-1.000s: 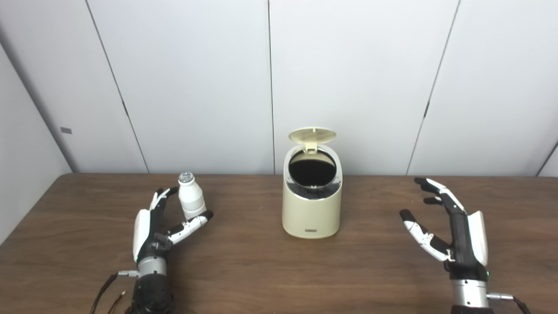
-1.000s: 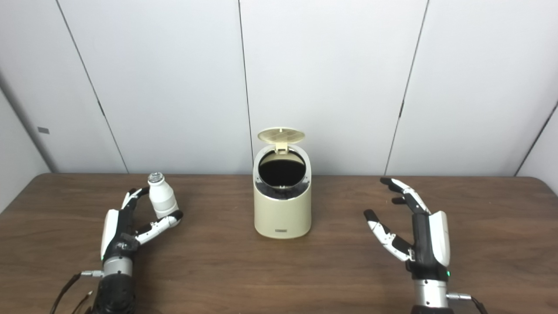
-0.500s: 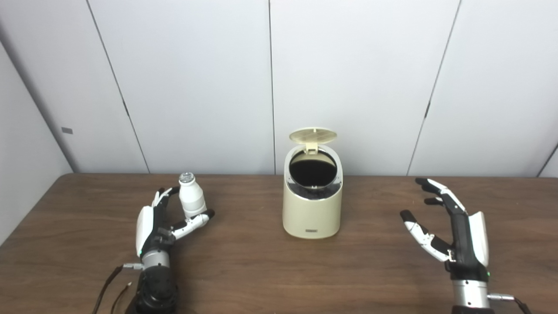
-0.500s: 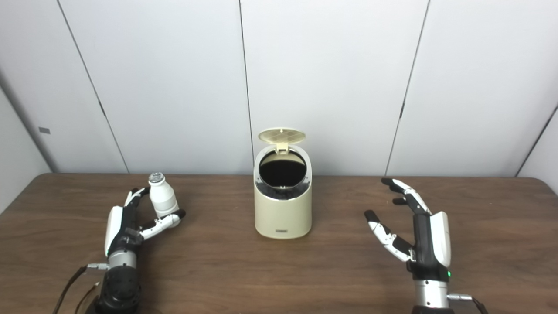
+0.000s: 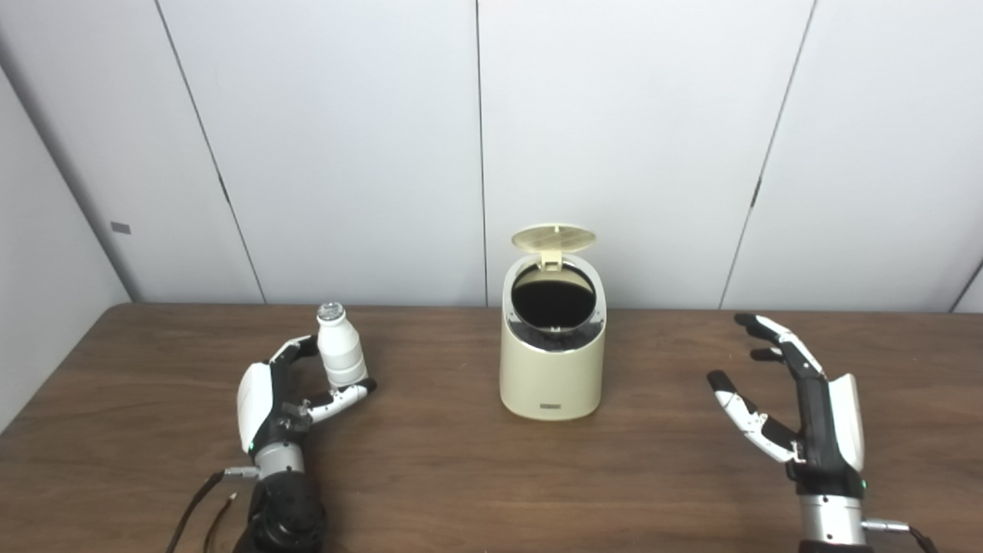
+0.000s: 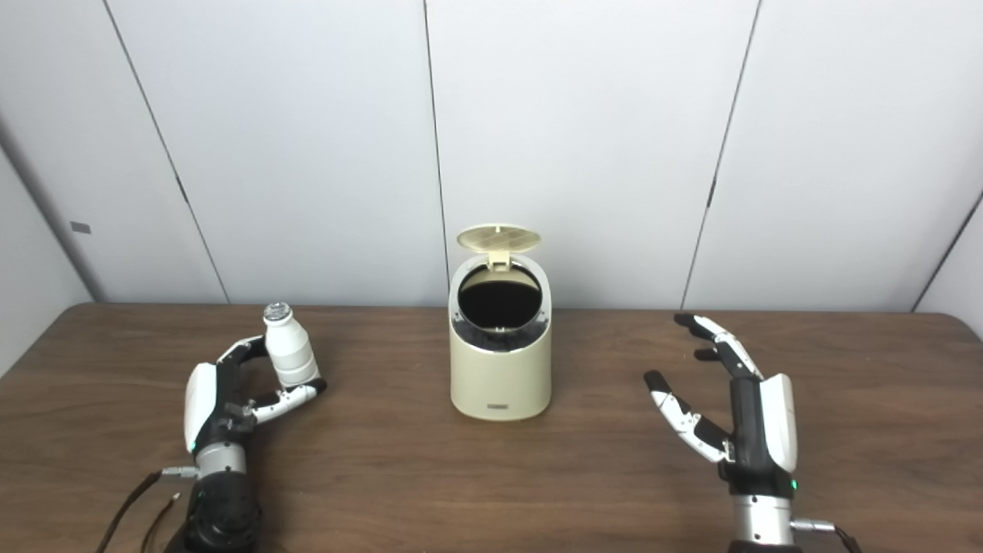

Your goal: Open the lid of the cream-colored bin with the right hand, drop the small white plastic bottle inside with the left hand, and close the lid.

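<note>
On the far left of the counter (image 5: pixel 476 476), the left robot hand (image 5: pixel 280 388) curls its fingers around the upright small white bottle (image 5: pixel 339 357). The right robot hand (image 5: pixel 799 407) hovers spread and empty. Between the hands, the cream bin (image 5: pixel 551 361) stands with lid (image 5: pixel 553 238) raised; its dark interior is unreadable

You face a table (image 5: pixel 476 476) running up to a far wall (image 5: pixel 614 138). The bin (image 5: pixel 551 369) stands at the middle, toward the far edge, its lid (image 5: pixel 553 237) raised behind the opening. To its left, the bottle (image 5: pixel 339 355) stands upright within the left hand (image 5: pixel 284 388). The right hand (image 5: pixel 799 407) hovers well right of the bin.
</note>
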Controlling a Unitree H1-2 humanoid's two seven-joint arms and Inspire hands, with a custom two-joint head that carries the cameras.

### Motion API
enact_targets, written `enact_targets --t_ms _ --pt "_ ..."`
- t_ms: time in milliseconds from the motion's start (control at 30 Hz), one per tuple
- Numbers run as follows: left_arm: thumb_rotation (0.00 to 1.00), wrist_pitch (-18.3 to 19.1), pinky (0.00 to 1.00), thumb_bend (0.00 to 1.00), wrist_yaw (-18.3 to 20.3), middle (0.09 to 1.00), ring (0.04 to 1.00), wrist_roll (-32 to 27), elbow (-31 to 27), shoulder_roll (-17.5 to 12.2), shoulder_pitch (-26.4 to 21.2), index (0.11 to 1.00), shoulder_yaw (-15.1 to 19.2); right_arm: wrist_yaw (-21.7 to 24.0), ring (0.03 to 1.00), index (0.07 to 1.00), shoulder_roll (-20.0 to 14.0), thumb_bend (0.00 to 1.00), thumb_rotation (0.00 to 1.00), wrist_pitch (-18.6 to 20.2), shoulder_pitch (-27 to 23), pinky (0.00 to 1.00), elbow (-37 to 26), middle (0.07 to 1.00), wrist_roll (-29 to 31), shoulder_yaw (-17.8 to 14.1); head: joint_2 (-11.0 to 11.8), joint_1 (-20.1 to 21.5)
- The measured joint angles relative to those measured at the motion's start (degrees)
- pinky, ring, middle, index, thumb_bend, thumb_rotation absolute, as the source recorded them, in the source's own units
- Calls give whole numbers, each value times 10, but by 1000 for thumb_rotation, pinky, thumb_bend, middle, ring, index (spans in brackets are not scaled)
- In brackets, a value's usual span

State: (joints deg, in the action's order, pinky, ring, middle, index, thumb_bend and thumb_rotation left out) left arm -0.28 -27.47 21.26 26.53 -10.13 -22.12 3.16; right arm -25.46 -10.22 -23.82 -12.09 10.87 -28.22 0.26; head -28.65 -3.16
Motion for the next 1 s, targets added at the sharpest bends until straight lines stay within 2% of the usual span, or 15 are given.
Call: enact_targets --t_ms 133,167,233,400,600,1000 --pt "8 -31 1000 895 -15 556 717 -8 10 5 -5 561 4 0 767 739 0 269 428 0 0 635 0 788 1 0 -1 0" --pt "4 -44 1000 714 -19 519 691 -9 11 6 -6 532 5 0 766 737 0 271 431 0 0 635 0 787 0 0 -1 0" --pt "0 -67 1000 544 -33 491 625 -8 14 8 -7 486 5 0 767 740 0 270 460 0 0 637 0 788 0 0 -1 0" --pt "0 -94 1000 524 -59 491 660 -3 19 8 -9 475 5 0 765 741 0 265 436 0 0 634 0 788 0 0 0 0" --pt "0 -94 1000 524 -59 494 674 -2 19 8 -9 472 3 0 759 736 0 269 469 0 0 629 0 782 -1 0 0 1" --pt "0 -98 1000 524 -59 488 711 -1 13 8 -8 475 2 -1 758 740 0 260 436 0 -2 632 3 783 -3 0 3 2"
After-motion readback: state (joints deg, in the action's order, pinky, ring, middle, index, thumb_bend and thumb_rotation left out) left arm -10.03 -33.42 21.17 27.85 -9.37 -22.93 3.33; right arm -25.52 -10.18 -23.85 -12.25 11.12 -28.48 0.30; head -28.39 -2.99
